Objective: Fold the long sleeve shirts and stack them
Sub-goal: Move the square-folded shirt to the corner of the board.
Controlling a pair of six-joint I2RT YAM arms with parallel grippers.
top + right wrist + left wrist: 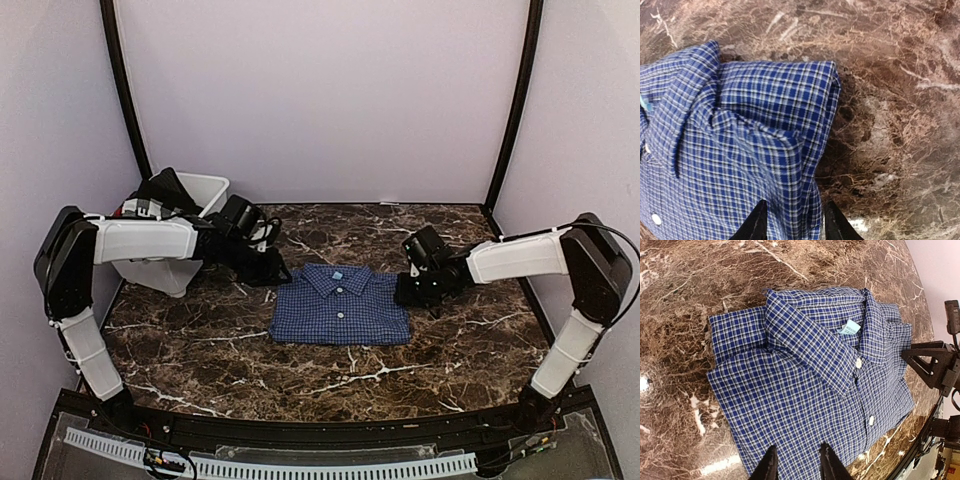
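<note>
- Top external view: puts the folded blue checked shirt [340,308] flat on the marble tabletop [200,345], collar [338,277] away from the arm bases, between the two sets of jaws.
- Same view: sets the left gripper [268,268] just off the collar-side corner and the right gripper [408,290] just beside the opposite edge, both low to the cloth. Likely stationed one per side to square up the flanks of the fold.
- Left wrist view: shows the left fingertips [769,467] parted with nothing pinched, and the shirt front lying below and ahead of the gap. Reads as open and empty.
- Right wrist view: shows the right fingertips [757,225] parted too, with the shirt's folded side edge running down toward the gap. No clamp on the cloth visible, so reads as open, probably letting go of that edge or about to nudge it.
- Seen in the left wrist view: the pale blue neck label [850,329], the small white buttons [858,362], and the right gripper standing beyond the shirt's far side.
- Only in the right wrist view: the tucked layers at the shoulder fold, thick and slightly puffed.
- Only in the top external view: a white plastic bin [215,185] behind the left jaws. Only this one shirt made out, so stacking judged not yet begun.
</note>
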